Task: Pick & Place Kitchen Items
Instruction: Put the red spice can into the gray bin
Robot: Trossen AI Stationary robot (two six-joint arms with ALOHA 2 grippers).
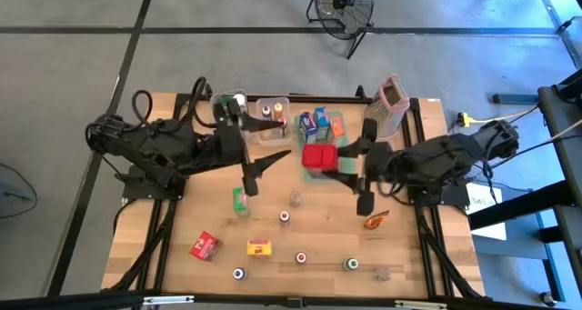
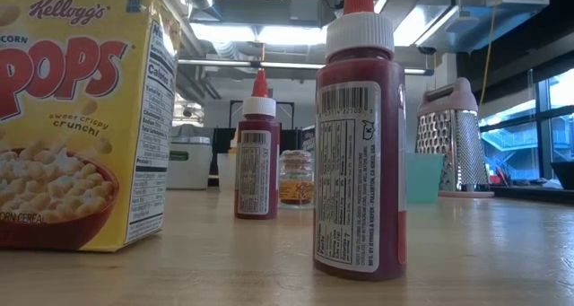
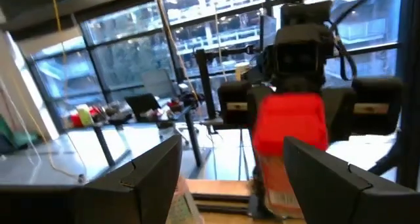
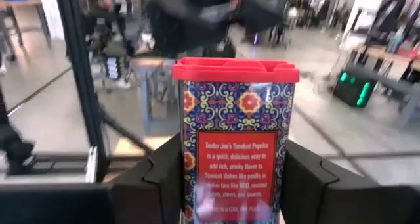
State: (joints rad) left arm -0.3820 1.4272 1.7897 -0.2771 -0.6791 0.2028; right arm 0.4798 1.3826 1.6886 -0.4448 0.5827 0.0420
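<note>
A small tin [image 4: 235,138] with a red lid and a patterned paprika label is held in my right gripper [image 4: 233,178]. In the high view its red lid [image 1: 319,156] hangs over the flat green tray [image 1: 314,175] near the table's middle. My right gripper [image 1: 340,162] comes in from the table's right. My left gripper [image 1: 275,158] stands open just left of the tin with nothing between its fingers; in the left wrist view [image 3: 233,145] it faces the red tin [image 3: 289,122]. Neither gripper shows in the low view. My right gripper pinches the tin between its two fingers [image 4: 154,181], on the lower part of its two opposite sides [image 4: 189,184]. The fingers lie about level and come from the table's right. The tin stands upright, lid up, lifted clear of the table.
Loose on the near table: a green carton [image 1: 240,201], a red carton [image 1: 205,246], a yellow carton [image 1: 261,248], several small jars [image 1: 285,216] and an orange packet [image 1: 376,221]. Clear bins [image 1: 273,115], blue cartons [image 1: 309,122] and a grater [image 1: 391,105] stand at the far edge.
</note>
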